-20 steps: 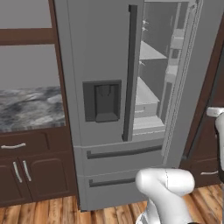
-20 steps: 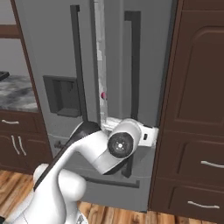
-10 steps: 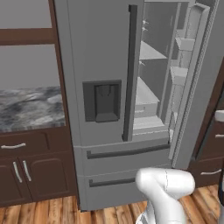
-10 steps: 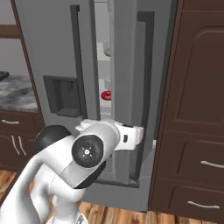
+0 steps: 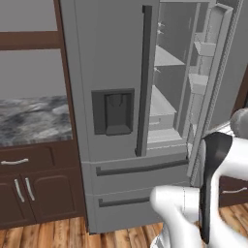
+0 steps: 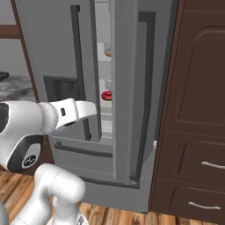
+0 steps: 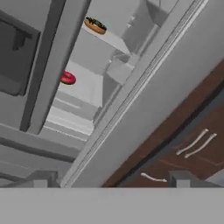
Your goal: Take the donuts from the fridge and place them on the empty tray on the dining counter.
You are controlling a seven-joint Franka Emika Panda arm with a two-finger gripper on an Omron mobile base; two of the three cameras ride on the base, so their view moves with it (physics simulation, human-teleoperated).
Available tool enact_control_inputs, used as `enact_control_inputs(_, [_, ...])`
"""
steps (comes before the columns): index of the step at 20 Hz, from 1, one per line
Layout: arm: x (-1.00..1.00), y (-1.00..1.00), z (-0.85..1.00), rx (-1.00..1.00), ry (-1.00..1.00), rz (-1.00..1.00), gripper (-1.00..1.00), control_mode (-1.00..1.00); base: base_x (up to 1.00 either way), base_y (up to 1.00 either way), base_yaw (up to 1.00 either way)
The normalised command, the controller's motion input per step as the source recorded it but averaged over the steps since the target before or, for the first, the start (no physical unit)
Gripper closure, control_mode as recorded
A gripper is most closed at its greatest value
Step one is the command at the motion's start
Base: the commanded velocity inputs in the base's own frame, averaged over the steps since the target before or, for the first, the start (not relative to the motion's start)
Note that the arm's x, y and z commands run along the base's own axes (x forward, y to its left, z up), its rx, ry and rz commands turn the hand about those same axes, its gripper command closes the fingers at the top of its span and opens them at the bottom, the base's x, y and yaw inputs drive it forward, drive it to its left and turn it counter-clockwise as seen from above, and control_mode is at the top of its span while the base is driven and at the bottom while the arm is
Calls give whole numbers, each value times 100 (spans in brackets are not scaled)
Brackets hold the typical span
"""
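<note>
The fridge (image 5: 116, 111) stands between brown cabinets, its left door shut and its right door (image 6: 125, 88) swung as wide as half a second ago; a second ago it showed just a narrow slit in the right base view. In the left base view the inner shelves (image 5: 164, 104) and door bins (image 5: 203, 48) are open to sight, much as before.

Through the gap in the right base view the red donut (image 6: 106, 95) lies on a middle shelf, near the shelf's front edge. In the hand view it sits at (image 7: 67, 78), and the chocolate donut (image 7: 95, 26) rests on the shelf above it, also near the front edge. Both donuts are well apart from the gripper.

The arm has drawn back from the door: its white forearm now reaches across the lower left of the right base view, ending just beside the left door's handle (image 6: 78, 66), where earlier it lay against the right door's lower edge. The gripper (image 7: 111, 178) has its jaws spread wide and holds nothing; a second ago they were pressed together. The finger tips (image 7: 41, 178) frame the door edge and a brown drawer front (image 7: 183, 153) beyond.
</note>
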Motion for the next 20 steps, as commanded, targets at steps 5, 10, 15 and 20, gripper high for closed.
enact_control_inputs(5, [30, 92, -4, -71, 15, -4, -100, -100, 0, 0, 0])
enact_control_inputs(10, [55, 26, -1, -39, 30, -10, -100, -100, 0, 0, 0])
enact_control_inputs(15, [96, -6, -5, -15, 29, -14, -100, -100, 0, 0, 0])
enact_control_inputs(20, [83, -6, -9, -22, 3, -7, -100, -100, 0, 0, 0])
